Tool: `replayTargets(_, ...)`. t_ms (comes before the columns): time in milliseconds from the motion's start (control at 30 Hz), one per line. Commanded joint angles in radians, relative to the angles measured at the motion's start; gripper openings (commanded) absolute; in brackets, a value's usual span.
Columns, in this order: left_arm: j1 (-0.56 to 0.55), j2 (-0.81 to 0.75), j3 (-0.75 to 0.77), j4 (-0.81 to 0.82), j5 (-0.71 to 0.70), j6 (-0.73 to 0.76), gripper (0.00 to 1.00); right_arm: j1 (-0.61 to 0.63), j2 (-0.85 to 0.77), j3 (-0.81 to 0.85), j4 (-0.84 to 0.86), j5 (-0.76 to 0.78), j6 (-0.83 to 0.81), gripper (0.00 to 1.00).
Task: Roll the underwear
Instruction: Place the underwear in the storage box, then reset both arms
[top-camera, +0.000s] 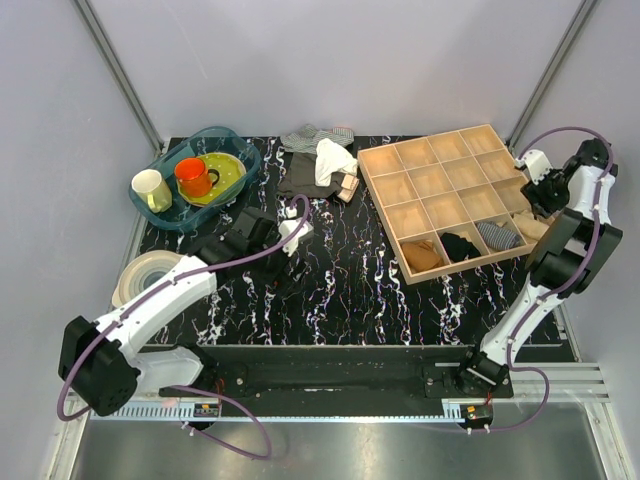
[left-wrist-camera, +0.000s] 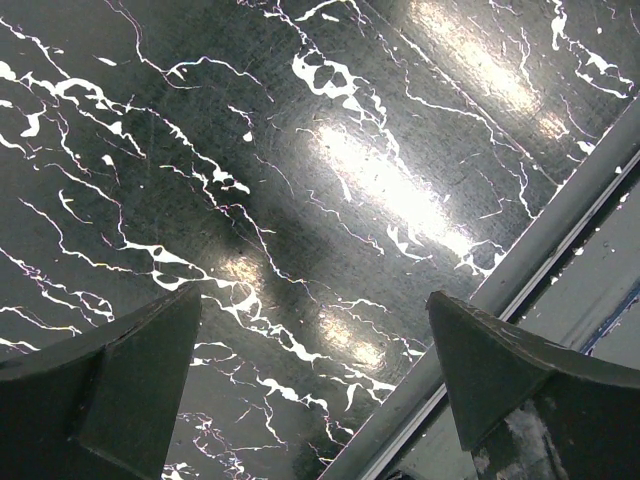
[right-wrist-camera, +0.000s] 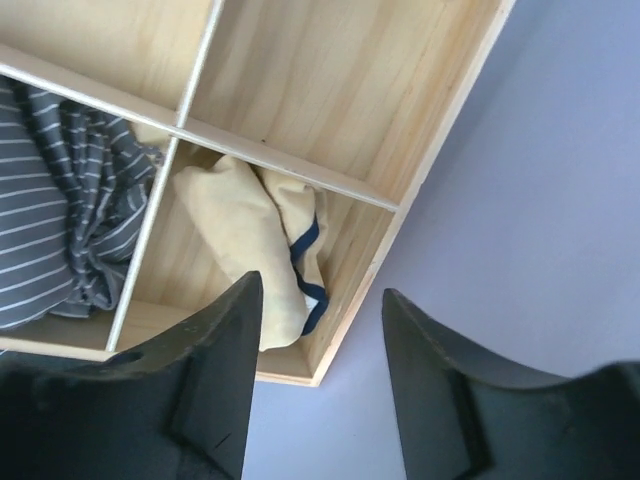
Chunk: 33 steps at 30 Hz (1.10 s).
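The underwear (right-wrist-camera: 240, 235), pale beige with dark edging, lies bunched in the corner compartment of the wooden divider box (right-wrist-camera: 330, 80). My right gripper (right-wrist-camera: 322, 285) hovers just above that compartment, jaws open and empty, not touching the fabric. In the top view the underwear (top-camera: 531, 228) shows partly under the right gripper (top-camera: 540, 195), at the box's near right corner (top-camera: 440, 170). My left gripper (left-wrist-camera: 312, 295) is open and empty over the bare black marble table (left-wrist-camera: 250, 180), left of centre in the top view (top-camera: 285, 240).
A striped grey cloth (right-wrist-camera: 60, 220) fills the compartment beside the underwear. An orange-brown bundle (top-camera: 425, 255) and a black cloth (top-camera: 460, 245) sit in the front row. A clothes pile with a white cloth (top-camera: 333, 158), a blue basin of dishes (top-camera: 195, 175) and a stack of plates lie left.
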Motion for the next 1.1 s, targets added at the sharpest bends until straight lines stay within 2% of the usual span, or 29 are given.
replayTargets(0, 0.006, -0.03, 0.033, 0.012, 0.009, 0.006, 0.99, 0.013, -0.055, 0.043, -0.086, -0.051, 0.043, 0.53)
replayTargets(100, 0.016, -0.049, 0.034, 0.028, 0.008, -0.002, 0.99, 0.019, -0.074, 0.086, -0.163, -0.146, 0.095, 0.51)
replayTargets(167, 0.04, -0.073, 0.023, 0.071, 0.029, -0.013, 0.99, 0.02, -0.102, 0.118, -0.235, -0.218, 0.154, 0.54)
replayTargets(233, 0.097, -0.121, 0.015, 0.105, 0.064, -0.043, 0.99, 0.02, -0.163, 0.125, -0.284, -0.33, 0.211, 0.61)
replayTargets(300, 0.155, -0.154, 0.0, 0.168, 0.159, -0.097, 0.99, 0.02, -0.246, 0.106, -0.295, -0.435, 0.253, 0.65)
replayTargets(333, 0.228, -0.193, -0.003, 0.191, 0.199, -0.12, 0.99, 0.02, -0.277, 0.094, -0.276, -0.465, 0.303, 0.68)
replayTargets(367, 0.273, -0.208, -0.009, 0.246, 0.292, -0.149, 0.99, 0.02, -0.307, 0.064, -0.258, -0.494, 0.337, 0.79)
replayTargets(467, 0.436, -0.257, -0.025, 0.347, 0.467, -0.269, 0.99, 0.019, -0.438, -0.03, -0.122, -0.583, 0.519, 0.99)
replayTargets(500, 0.468, -0.262, -0.023, 0.366, 0.503, -0.311, 0.99, 0.019, -0.51, -0.065, -0.07, -0.596, 0.576, 1.0)
replayTargets(567, 0.537, -0.273, -0.006, 0.381, 0.579, -0.336, 0.99, 0.017, -0.625, -0.203, 0.171, -0.581, 0.848, 1.0)
replayTargets(600, 0.549, -0.274, 0.003, 0.384, 0.592, -0.355, 0.99, 0.017, -0.66, -0.248, 0.255, -0.5, 1.076, 1.0)
replayTargets(633, 0.565, -0.282, 0.01, 0.384, 0.6, -0.362, 0.99, 0.016, -0.692, -0.285, 0.347, -0.479, 1.14, 1.0)
replayTargets(700, 0.574, -0.306, 0.012, 0.391, 0.6, -0.385, 0.99, 0.016, -0.754, -0.335, 0.351, -0.549, 1.181, 1.0)
replayTargets(767, 0.583, -0.349, 0.007, 0.403, 0.565, -0.428, 0.99, 0.016, -0.818, -0.38, 0.385, -0.538, 1.254, 0.99)
replayTargets(900, 0.585, -0.446, 0.009, 0.328, 0.306, -0.484, 0.99, 0.016, -0.915, -0.402, 0.38, -0.372, 1.405, 1.0)
replayTargets(1067, 0.585, -0.5, 0.004, 0.274, 0.264, -0.456, 0.99, 0.016, -0.987, -0.368, 0.282, -0.231, 1.44, 1.0)
